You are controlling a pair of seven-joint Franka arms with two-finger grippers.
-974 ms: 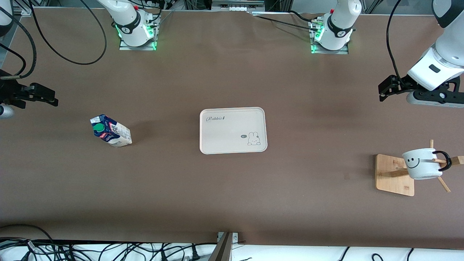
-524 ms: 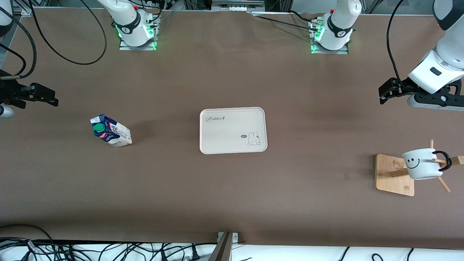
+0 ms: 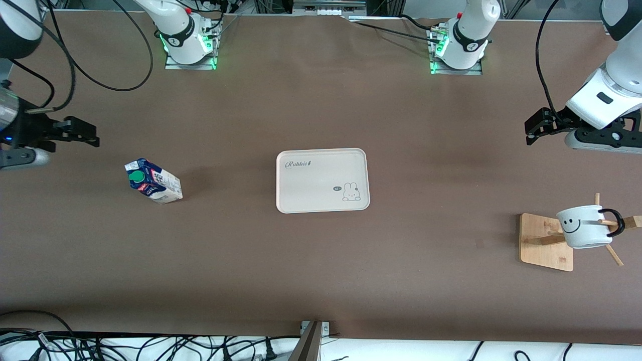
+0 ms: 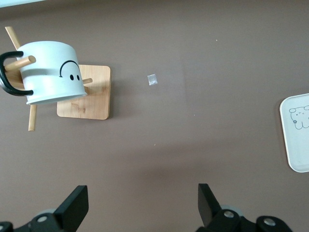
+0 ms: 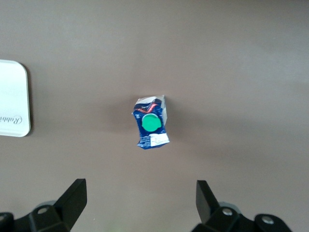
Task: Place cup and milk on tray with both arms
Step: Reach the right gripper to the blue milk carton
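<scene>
The cream tray (image 3: 301, 200) lies at the table's middle; an edge of it shows in the left wrist view (image 4: 289, 145) and in the right wrist view (image 5: 12, 96). The milk carton (image 3: 152, 181) stands toward the right arm's end of the table, green cap up (image 5: 150, 123). The white smiley cup (image 3: 582, 226) hangs on a wooden rack toward the left arm's end (image 4: 50, 72). My right gripper (image 3: 93, 138) is open and empty, high over the table near the carton. My left gripper (image 3: 529, 131) is open and empty, over the table near the rack.
The rack's wooden base (image 3: 544, 245) and pegs (image 3: 614, 255) hold the cup. A small scrap (image 4: 152, 80) lies on the brown table between rack and tray. Cables run along the table's front edge (image 3: 150, 346).
My right gripper has moved toward the table's middle, closer to the milk carton. My left gripper has shifted only slightly. The cup, carton and tray have not moved.
</scene>
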